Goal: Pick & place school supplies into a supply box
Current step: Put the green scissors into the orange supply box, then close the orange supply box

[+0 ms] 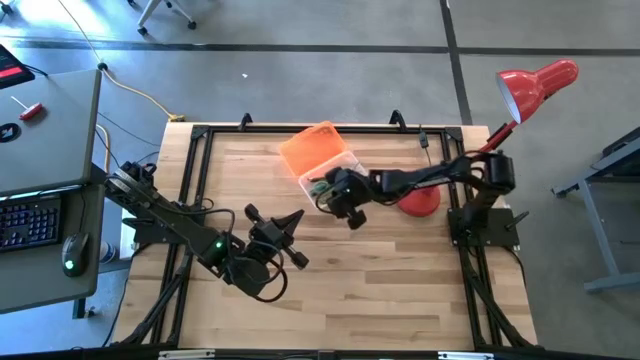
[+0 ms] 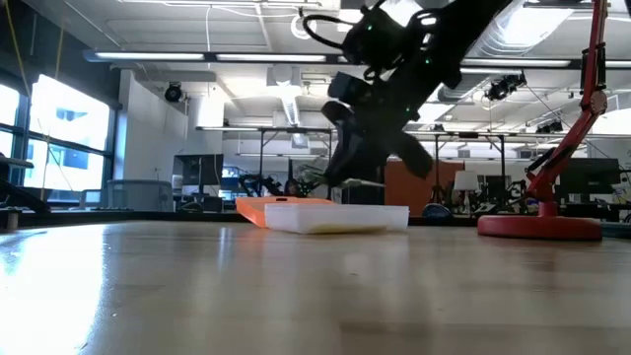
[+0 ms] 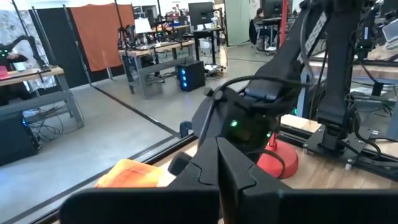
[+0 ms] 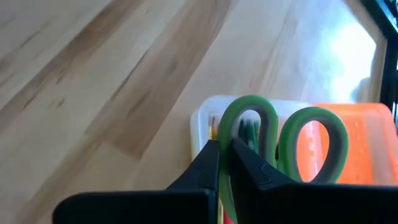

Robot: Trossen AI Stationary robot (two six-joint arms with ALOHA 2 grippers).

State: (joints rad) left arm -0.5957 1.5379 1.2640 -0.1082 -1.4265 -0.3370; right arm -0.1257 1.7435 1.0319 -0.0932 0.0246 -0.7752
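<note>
Fingers [image 4: 214,163] of the right gripper [image 1: 328,190] are clenched on one loop of the small green-handled scissors [image 4: 283,134], whose two rounded plastic handles rise just past the dark tips in the right wrist view. Under the scissors lies the open supply box, a small rectangular clear plastic case [image 4: 200,124] with a few thin supplies showing inside it, and its textured orange lid [image 4: 364,134] lies folded open at its far side. From above, the right gripper hangs over the near end of the clear case [image 1: 308,182], with the orange lid [image 1: 312,148] spread toward the back edge of the pale wooden table [image 1: 380,290]. In the low view the case [image 2: 335,217] rests flat on the table with the gripper above it.

A red desk lamp with a round base [image 1: 418,202] stands just beside the right arm. The left gripper [image 1: 283,236] waits well apart, near the middle of the table, its fingers [image 3: 208,171] pressed together on nothing.
</note>
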